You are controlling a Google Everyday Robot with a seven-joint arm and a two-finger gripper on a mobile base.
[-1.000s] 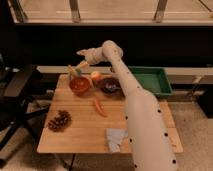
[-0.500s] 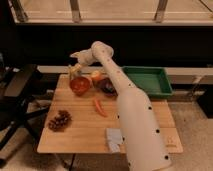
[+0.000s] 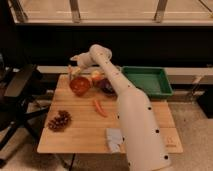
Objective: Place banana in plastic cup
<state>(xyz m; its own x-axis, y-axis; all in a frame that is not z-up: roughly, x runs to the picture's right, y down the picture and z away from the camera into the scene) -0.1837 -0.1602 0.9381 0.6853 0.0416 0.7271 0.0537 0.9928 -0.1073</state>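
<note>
End effector (image 3: 75, 62): over worktop (image 3: 75, 142) far-left corner; grip state cannot be told. Banana (image 3: 73, 72): just beneath it, beside bowl (image 3: 80, 86). Cup: indistinct. Placement unconfirmed; release probably remains.

This looks like an office-type room set up as a robot test space, not a home or kitchen. A plain wooden table (image 3: 80, 137) stands alone on a grey carpeted floor (image 3: 195, 125), with a black swivel office chair (image 3: 20, 92) off its left edge. Behind the far edge runs a dark wall, topped by a glazed partition with metal frames (image 3: 75, 10). A green plastic tray (image 3: 147, 80) sits at the far right corner, and loose food props such as a red-orange bowl (image 3: 80, 86) and a carrot (image 3: 100, 107) lie spread out. The robot's white arm (image 3: 132, 117) reaches across, with its gripper (image 3: 73, 69) over the far left corner.
</note>
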